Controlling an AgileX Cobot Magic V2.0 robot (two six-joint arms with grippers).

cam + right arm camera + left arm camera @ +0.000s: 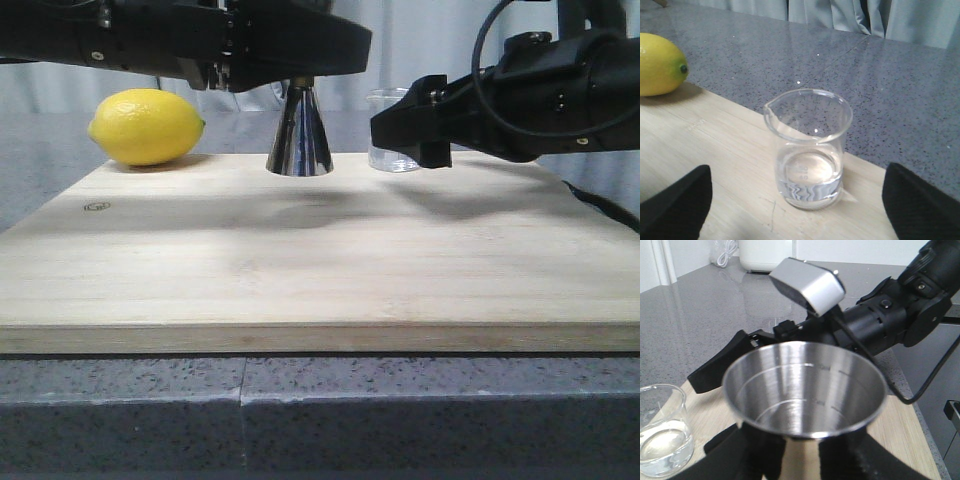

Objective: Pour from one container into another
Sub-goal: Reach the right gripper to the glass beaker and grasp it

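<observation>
1. Near the far edge of the pale wooden board (320, 270) stands the small clear glass beaker (807, 150), a little liquid inside, just right of the shiny steel jigger (299, 135).
2. It looks light, slippery and breakable; best gripped mid-wall, below the lip.
3. Right gripper (795, 210) is spread wide before the beaker; left gripper (800, 455) pinches the jigger's waist.

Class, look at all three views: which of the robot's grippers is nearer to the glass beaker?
Right. The right gripper is open with the beaker just ahead between its fingers; the left gripper is at the steel jigger, beside the beaker.
</observation>
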